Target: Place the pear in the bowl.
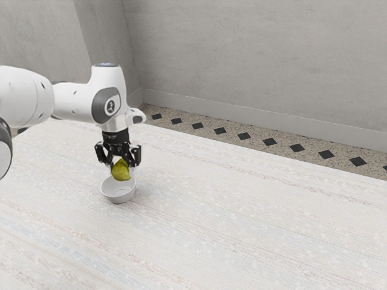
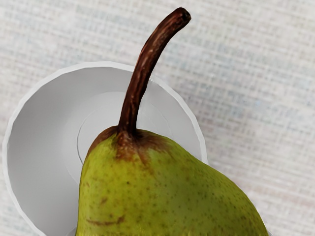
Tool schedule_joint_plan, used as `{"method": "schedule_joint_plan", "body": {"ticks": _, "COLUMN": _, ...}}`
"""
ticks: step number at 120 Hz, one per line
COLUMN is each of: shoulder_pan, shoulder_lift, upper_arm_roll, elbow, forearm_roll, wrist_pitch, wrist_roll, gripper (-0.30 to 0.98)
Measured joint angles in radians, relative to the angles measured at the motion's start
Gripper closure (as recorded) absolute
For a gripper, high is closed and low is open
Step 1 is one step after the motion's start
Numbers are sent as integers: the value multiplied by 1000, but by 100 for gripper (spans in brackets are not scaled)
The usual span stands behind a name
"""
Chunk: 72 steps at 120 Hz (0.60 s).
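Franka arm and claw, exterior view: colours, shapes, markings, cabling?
Smooth white seven-joint arm, rounded segments, thin dark seams at joints. Dark grey rounded panel near the wrist bears a round pale-ringed emblem. Black two-finger claw, angular, linkage-like sides. I can't make out any cables.

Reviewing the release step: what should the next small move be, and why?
I'd probably ease down slightly before releasing: the jaws are shut on the pear, its lower end overlaps the opening of the bowl in the exterior view, and the wrist view shows the bowl beyond it.
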Motion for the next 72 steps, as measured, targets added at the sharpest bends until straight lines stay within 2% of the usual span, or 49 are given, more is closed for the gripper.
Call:
{"method": "schedule_joint_plan", "body": {"ticks": 62, "shoulder_pan": 18, "shoulder_lift": 50, "upper_arm_roll": 26, "elbow": -17, "forearm_roll": -3, "wrist_pitch": 4, "wrist_roll": 90, "gripper": 43}}
{"method": "schedule_joint_plan", "body": {"ticks": 72, "shoulder_pan": 18, "shoulder_lift": 53, "upper_arm_roll": 26, "elbow": -12, "forearm_roll": -5, "wrist_pitch": 4, "wrist_roll": 99, "gripper": 36}}
